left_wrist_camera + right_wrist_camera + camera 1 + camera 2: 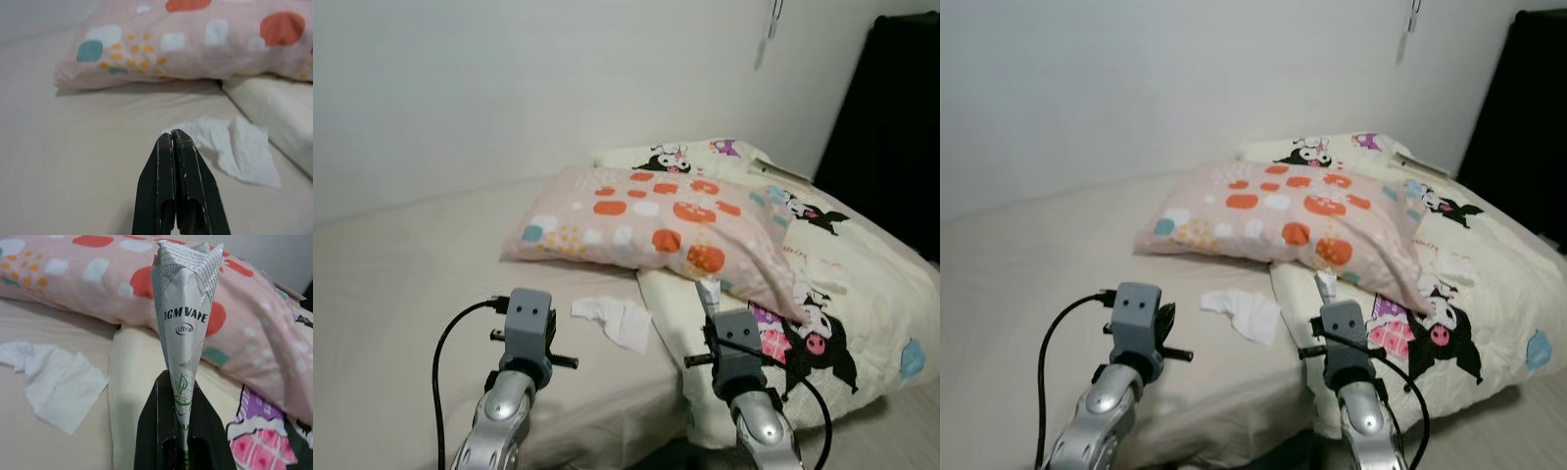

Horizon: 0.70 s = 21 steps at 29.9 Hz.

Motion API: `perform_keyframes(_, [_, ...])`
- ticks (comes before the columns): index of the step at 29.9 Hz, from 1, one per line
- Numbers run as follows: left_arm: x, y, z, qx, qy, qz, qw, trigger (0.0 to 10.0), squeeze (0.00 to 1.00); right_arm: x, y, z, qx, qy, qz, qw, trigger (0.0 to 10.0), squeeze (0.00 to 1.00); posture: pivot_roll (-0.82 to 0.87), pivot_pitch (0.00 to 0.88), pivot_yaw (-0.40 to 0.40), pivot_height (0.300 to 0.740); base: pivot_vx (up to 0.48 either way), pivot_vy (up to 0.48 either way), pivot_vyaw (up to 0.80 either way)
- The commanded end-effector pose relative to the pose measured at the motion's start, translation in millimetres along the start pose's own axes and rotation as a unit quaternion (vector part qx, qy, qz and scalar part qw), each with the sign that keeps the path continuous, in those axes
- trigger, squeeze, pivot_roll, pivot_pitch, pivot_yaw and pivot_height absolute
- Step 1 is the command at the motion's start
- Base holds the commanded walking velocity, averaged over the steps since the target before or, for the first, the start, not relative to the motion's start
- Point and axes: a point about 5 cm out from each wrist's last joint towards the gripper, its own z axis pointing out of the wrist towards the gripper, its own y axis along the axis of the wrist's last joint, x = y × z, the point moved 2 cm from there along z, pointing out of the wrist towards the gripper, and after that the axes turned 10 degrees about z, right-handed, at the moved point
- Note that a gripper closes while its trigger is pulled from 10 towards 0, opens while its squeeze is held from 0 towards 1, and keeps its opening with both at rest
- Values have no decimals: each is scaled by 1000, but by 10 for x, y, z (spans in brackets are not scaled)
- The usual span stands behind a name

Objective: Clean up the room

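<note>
Pinched between our right gripper (182, 431) fingers stands a silver wrapper (185, 328), upright. Our left gripper (174, 147), fingers pressed together and empty, points at the crumpled tissue (619, 318) on the bed (401, 294), just ahead and slightly toward the right arm; left sits nearer.

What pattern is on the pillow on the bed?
The pillow is pale pink with orange, white and teal blotches, clearest in the left eye view.
</note>
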Motion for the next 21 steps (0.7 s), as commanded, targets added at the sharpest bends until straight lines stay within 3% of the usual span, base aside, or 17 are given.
perform_keyframes(1, [-9,-15,1,1,-1,5,1000,10000,0,27,-8,-9,5,2,9,1000,10000,0,0,48,-6,667,0,0,0])
perform_keyframes(13, [12,-28,-13,1,4,5,1000,10000,0,55,0,-9,12,13,10,1000,10000,0,4,52,-21,727,0,0,0])
perform_keyframes(21, [29,-26,-13,0,7,5,1000,10000,0,59,-4,-10,15,16,10,1000,10000,0,3,52,-21,740,0,0,0])
